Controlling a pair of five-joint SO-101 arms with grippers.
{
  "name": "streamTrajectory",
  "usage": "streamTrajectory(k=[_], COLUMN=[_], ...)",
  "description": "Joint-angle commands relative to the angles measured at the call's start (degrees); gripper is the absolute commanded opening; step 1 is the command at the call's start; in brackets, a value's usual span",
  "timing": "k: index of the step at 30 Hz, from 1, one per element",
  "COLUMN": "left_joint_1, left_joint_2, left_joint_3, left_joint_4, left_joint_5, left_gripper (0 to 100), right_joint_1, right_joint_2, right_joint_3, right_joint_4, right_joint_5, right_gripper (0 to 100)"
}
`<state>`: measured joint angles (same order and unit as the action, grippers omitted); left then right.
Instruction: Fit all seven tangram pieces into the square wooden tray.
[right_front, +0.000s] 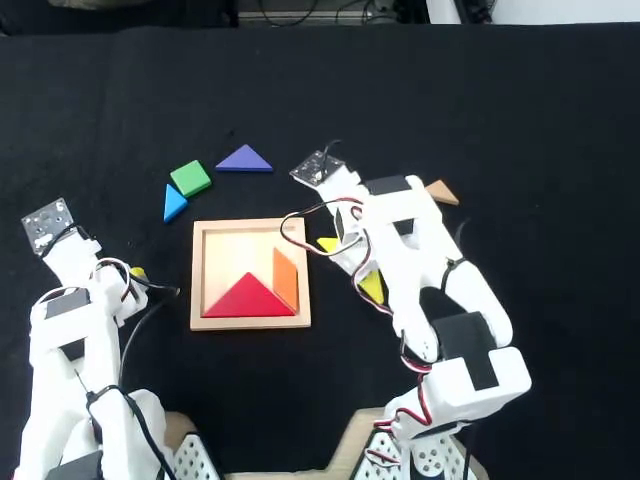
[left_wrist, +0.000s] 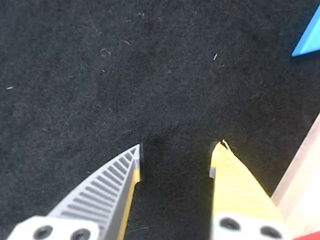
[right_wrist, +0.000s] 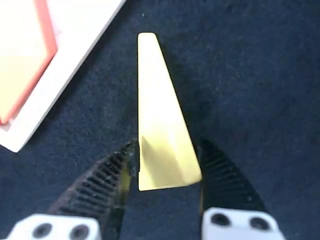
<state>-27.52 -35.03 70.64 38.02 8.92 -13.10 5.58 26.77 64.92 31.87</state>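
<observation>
my right claw (right_wrist: 167, 150) is open around the flat yellow triangular tangram piece (right_wrist: 160, 120). one finger stands beside each long edge near its wide end, and its narrow tip points straight out ahead of the claw. the square pale wooden tray (right_wrist: 75, 55) lies just past that tip and off to one side, close to the piece but not touching it.

my left claw (left_wrist: 177, 150) hangs with its fingers apart over the black bench (left_wrist: 100, 75), nothing between them. the tray's rim runs just beside its yellow finger (left_wrist: 235, 185), and the small blue triangular piece (left_wrist: 307, 37) lies farther ahead on that same side.

the tray sits between my two claws. in it, the large red triangular piece (right_front: 245, 297) lies along the rim nearest my arm bases. the orange piece (right_front: 286, 278) lies against the rim on my right claw's side, touching the red one.

beyond the tray, away from both claws, the green square piece (right_front: 190, 178) lies just beside the blue one, with the purple triangular piece (right_front: 244, 160) near it. the tan piece (right_front: 441, 192) shows at the far side of my right arm, partly hidden.
</observation>
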Motion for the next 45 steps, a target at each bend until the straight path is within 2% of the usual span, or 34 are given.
streamTrajectory(k=[1,9,13,25,28,31,35,42,45], left_joint_1=[0.57,0.57,0.57,0.57,0.57,0.57,0.4,0.22,0.22], left_joint_2=[-0.97,-0.97,-0.97,-0.97,-0.97,-0.97,-0.97,-0.97,-0.97], left_joint_3=[-2.42,-2.42,-2.42,-2.42,-2.42,-2.42,-2.42,-2.42,-2.42], left_joint_4=[0.18,0.09,0.09,0.09,0.09,0.09,0.09,0.09,0.09], left_joint_5=[0.26,0.26,0.26,0.26,0.26,0.26,0.26,0.26,0.26], left_gripper=[23,23,23,23,23,23,23,23,23], right_joint_1=[0.79,0.7,0.7,0.62,0.09,-2.64,-9.14,-25.67,-30.95], right_joint_2=[-0.66,-0.66,-0.57,-1.1,-2.33,-6.37,-11.65,-13.67,-13.67], right_joint_3=[-4.53,-6.73,-6.37,-7.25,-10.15,-13.49,-14.99,-14.73,-12.62], right_joint_4=[0.09,0.53,0.62,2.29,6.59,10.73,10.9,0.26,-4.4], right_joint_5=[0.35,0.53,0.53,0.35,0.09,-5.36,-17.23,-43.34,-45.89], right_gripper=[17.3,15.9,0.8,1.1,1.1,1.1,1.1,1.1,1.1])
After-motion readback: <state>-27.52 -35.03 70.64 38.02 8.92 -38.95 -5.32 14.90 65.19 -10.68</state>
